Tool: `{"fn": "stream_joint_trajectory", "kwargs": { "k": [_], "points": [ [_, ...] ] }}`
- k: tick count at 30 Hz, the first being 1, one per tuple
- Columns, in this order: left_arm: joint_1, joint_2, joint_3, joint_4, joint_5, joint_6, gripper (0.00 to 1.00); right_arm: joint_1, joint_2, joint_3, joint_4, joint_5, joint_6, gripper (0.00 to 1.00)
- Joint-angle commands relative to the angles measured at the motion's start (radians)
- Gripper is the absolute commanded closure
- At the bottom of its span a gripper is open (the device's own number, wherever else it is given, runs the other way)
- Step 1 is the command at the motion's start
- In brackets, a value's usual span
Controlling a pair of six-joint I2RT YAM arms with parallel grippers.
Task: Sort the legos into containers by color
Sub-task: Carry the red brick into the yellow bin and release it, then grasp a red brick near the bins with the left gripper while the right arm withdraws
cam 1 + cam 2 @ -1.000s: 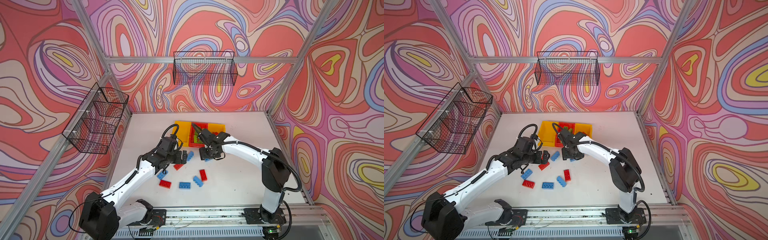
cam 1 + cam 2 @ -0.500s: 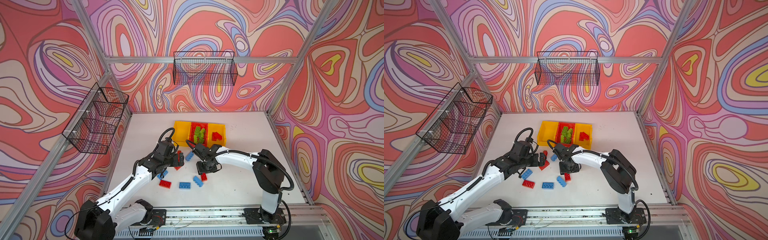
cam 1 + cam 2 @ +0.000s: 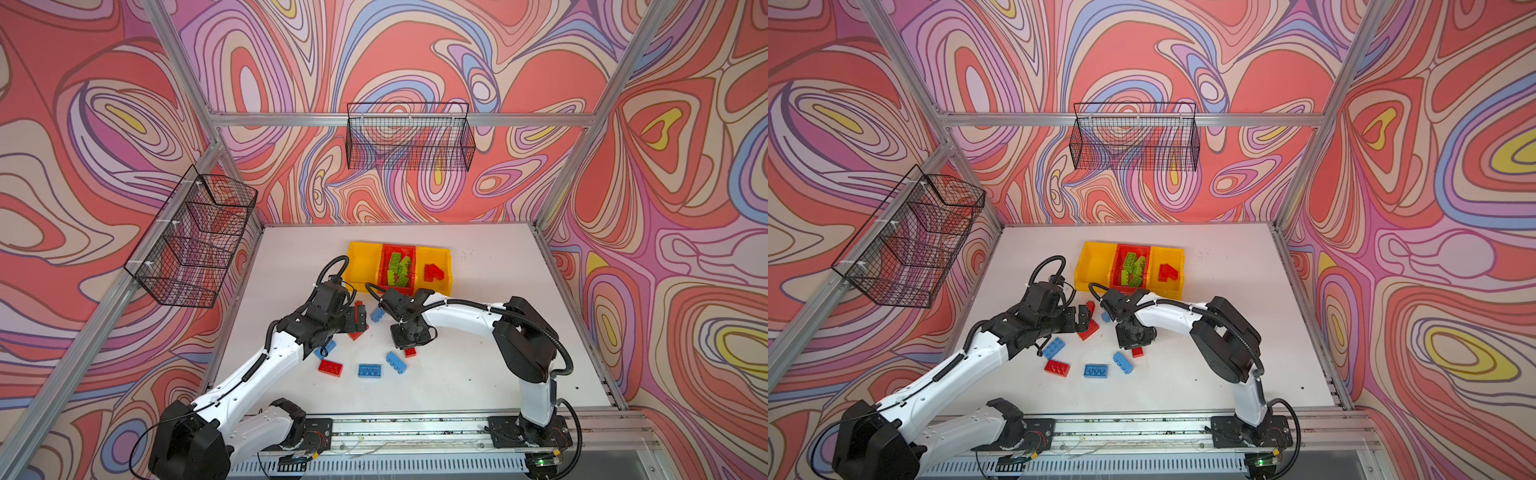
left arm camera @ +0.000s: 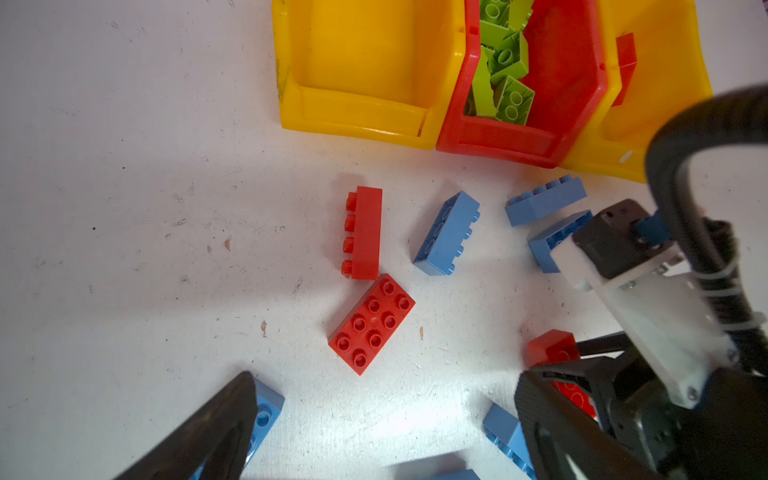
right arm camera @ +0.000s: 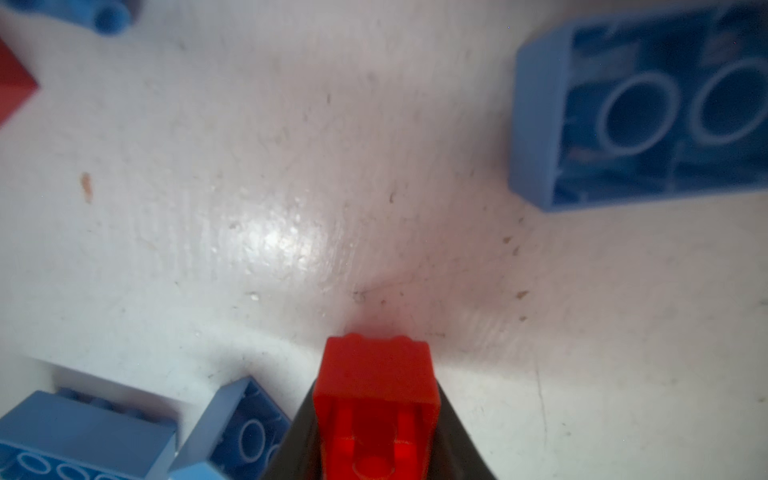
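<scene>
Grips a red 2x4 lego (image 5: pixel 376 399) in the right jaws, clamped on its two sides, hollow underside turned toward the wrist camera, studs pointing away. Holds it down at the white surface (image 3: pixel 457 374); resting or just lifted, cannot tell. Places it just beside a light blue lego (image 3: pixel 396 362) and well apart from the containers.

Hovers with the left jaws spread wide over the loose pile. Frames, between them in the left wrist view, a red 2x4 lego (image 4: pixel 371 324) lying studs up, with a second red lego (image 4: pixel 363 232) tipped on its side just beside it and a tipped blue lego (image 4: pixel 448 233) near both.

Farther back, in both top views: lime green legos (image 3: pixel 397 268) heaped in the red bin (image 3: pixel 398 247), red legos (image 3: pixel 433 272) in the right yellow bin (image 3: pixel 432 253), and the left yellow bin (image 3: pixel 363 262) joined on the other side.
</scene>
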Motion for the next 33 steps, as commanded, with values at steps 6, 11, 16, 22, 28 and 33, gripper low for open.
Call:
{"fn": "stream_joint_trajectory", "kwargs": {
  "k": [6,11,16,22,28,33],
  "points": [
    [0.014,0.07,0.034,0.001,-0.01,-0.006,0.0,-0.189,0.022,0.229,-0.073,0.129,-0.118,0.72],
    [0.02,0.117,0.074,-0.028,-0.026,-0.007,0.0,-0.299,0.092,0.38,-0.09,0.16,-0.194,0.72],
    [0.022,0.132,0.084,-0.05,-0.031,-0.013,0.0,-0.383,0.145,0.442,-0.069,0.162,-0.238,0.72],
    [0.025,0.146,0.092,-0.079,-0.038,-0.024,0.0,-0.451,0.228,0.535,-0.047,0.154,-0.257,0.71],
    [0.033,0.186,0.109,-0.106,-0.039,-0.024,0.0,-0.487,0.286,0.603,-0.048,0.145,-0.257,0.56],
    [0.038,0.221,0.114,-0.104,-0.03,-0.026,0.0,-0.486,0.234,0.582,-0.034,0.136,-0.27,0.27]
  ]
}}
